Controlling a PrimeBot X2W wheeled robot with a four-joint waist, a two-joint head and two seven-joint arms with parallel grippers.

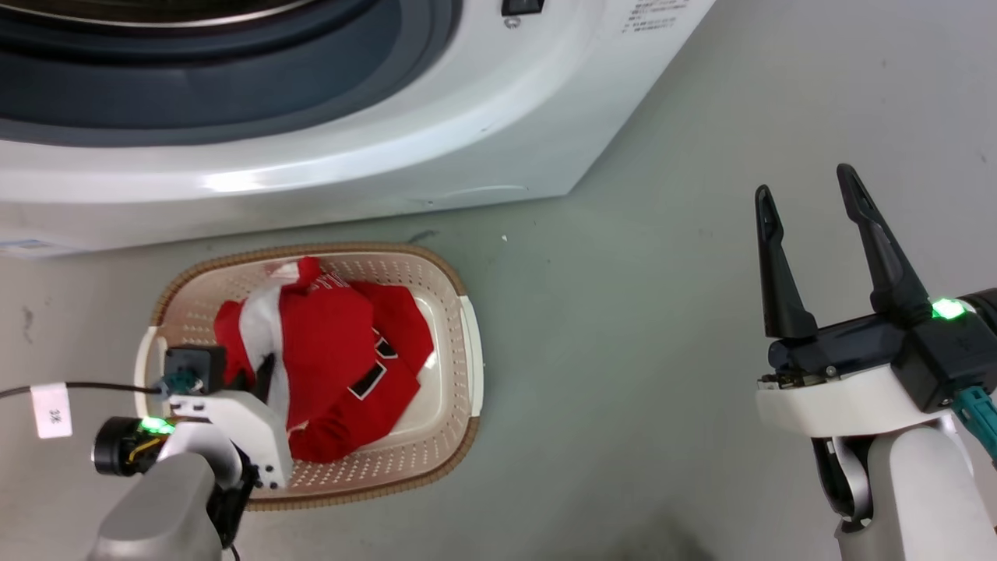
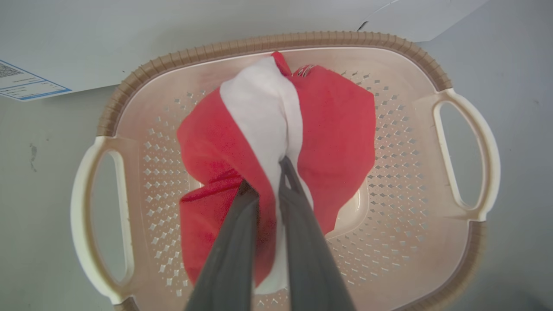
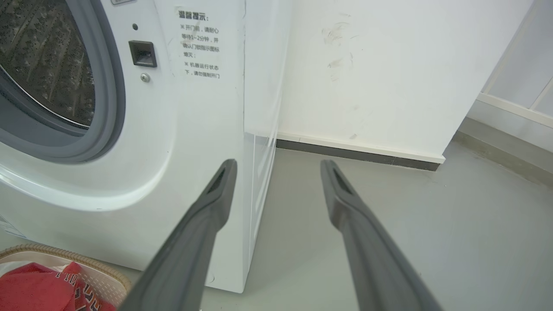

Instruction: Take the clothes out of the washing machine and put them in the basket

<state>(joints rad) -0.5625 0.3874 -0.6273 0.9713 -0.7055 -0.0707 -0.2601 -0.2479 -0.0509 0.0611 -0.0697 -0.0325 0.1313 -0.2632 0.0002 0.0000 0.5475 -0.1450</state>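
Observation:
The cream basket (image 1: 464,327) stands on the floor before the white washing machine (image 1: 327,167). Both red clothes lie in it: a white-striped garment (image 2: 259,108) draped over one with black-and-white numbers (image 1: 383,366). My left gripper (image 2: 265,175) points down into the basket and is shut on a fold of the striped garment. Its fingers (image 1: 263,378) are mostly hidden behind the wrist in the head view. My right gripper (image 1: 806,183) hovers open and empty above bare floor to the basket's right. In the right wrist view, the right gripper (image 3: 278,164) faces the machine's right front corner, with the steel drum (image 3: 43,56) at the left.
Grey floor (image 1: 662,312) spreads to the right of the basket and the machine. A white wall with a dark skirting board (image 3: 358,150) runs behind the machine. A cable with a paper tag (image 1: 51,409) hangs from my left wrist.

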